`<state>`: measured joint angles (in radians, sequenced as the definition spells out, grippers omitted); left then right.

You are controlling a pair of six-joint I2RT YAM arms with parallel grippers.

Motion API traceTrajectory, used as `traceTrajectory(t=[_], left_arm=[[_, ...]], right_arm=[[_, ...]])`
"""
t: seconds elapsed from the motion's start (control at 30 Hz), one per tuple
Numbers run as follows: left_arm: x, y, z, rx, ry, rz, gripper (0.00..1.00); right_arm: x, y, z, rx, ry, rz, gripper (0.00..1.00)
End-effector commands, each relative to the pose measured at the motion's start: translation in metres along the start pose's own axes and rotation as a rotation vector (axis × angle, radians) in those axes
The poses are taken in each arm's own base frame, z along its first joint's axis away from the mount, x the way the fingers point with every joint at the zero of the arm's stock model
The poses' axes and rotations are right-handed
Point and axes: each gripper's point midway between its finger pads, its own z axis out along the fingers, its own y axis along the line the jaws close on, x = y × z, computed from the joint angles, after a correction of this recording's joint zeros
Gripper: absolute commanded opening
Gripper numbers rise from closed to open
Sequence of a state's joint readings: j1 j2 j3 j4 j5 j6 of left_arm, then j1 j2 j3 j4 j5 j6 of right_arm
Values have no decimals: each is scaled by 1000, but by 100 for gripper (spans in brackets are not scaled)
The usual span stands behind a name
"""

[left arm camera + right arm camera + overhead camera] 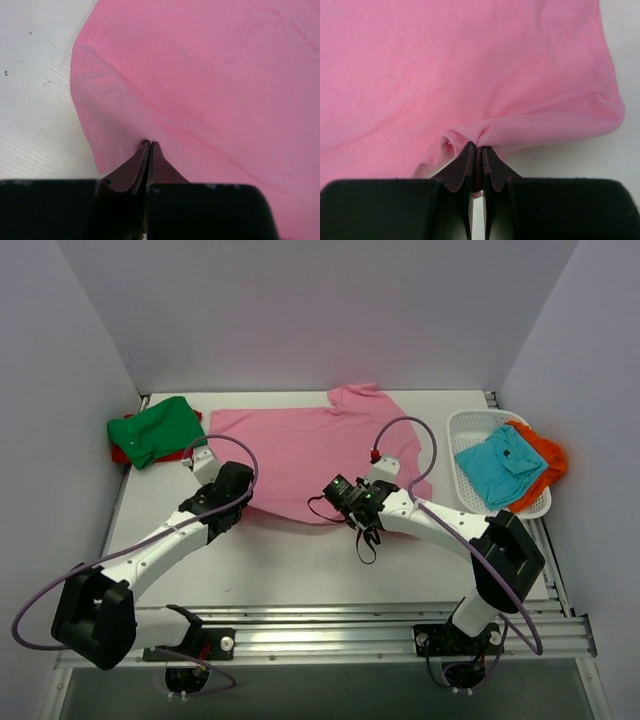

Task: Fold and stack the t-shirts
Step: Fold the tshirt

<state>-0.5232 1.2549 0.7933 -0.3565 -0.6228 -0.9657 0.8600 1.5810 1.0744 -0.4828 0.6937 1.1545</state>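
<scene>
The pink t-shirt [310,455] is seen spread over the far middle of the table [300,570], mostly flat, with one sleeve turned up at the far edge. Its near hem is gripped at two places. The left claw [243,504] is closed tight on the near left corner of the cloth; in the left wrist view its tips [149,145] are pressed together with a fold of pink fabric pinched between them, and a ridge is raised in the cloth above the pinch. The right claw [332,492] is likewise clamped on the near hem further to the right (a small bunch of gathered fabric is shown at the tips [476,146] in the right wrist view).

At the far left of the table a green t-shirt [155,430] is laid in a crumpled heap on top of a red t-shirt [118,453], of which only an edge is exposed. At the right a white mesh basket [462,425] is placed, with a teal t-shirt [500,465] piled in it and an orange t-shirt [548,455] draped over its right rim.
</scene>
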Motion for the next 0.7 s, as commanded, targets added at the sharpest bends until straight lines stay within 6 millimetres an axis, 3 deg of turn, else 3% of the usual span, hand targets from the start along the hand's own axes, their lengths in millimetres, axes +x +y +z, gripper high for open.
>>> traceTrajectory(t=[0.0, 0.13, 0.17, 0.3, 0.33, 0.37, 0.4, 0.43, 0.47, 0.5, 0.57, 0.6, 0.67], left_arm=[[-30, -20, 11, 21, -41, -9, 2], [-44, -22, 42, -8, -29, -34, 2], [-44, -23, 49, -9, -23, -36, 2], [-51, -29, 81, -19, 4, -26, 2], [-42, -26, 96, -42, 35, -11, 2], [-52, -36, 102, -29, 26, -22, 2], [-56, -31, 111, -44, 36, -22, 2], [-48, -29, 125, -62, 65, -13, 2], [-57, -40, 130, -31, 72, -25, 2], [-60, -39, 138, -33, 79, -20, 2], [-52, -37, 154, -54, 122, -11, 2], [-62, -46, 158, -35, 113, -15, 2], [-59, -42, 173, -48, 139, -12, 2]], right_arm=[[-28, -5, 14, 80, -55, -26, 0], [-42, 6, 35, 119, -45, -30, 0], [-53, 15, 36, 111, -53, -9, 0], [-67, 31, 62, 139, -38, 5, 0], [-61, 30, 79, 176, -19, -8, 0], [-63, 34, 85, 184, -12, -13, 0], [-75, 44, 88, 180, -20, 4, 0], [-70, 44, 103, 209, -7, -9, 0], [-72, 47, 108, 215, -4, -10, 0], [-83, 56, 110, 208, -14, 1, 0], [-82, 58, 125, 223, -5, -6, 0], [-86, 60, 130, 223, -8, -7, 0], [-92, 58, 142, 229, 3, 11, 0]])
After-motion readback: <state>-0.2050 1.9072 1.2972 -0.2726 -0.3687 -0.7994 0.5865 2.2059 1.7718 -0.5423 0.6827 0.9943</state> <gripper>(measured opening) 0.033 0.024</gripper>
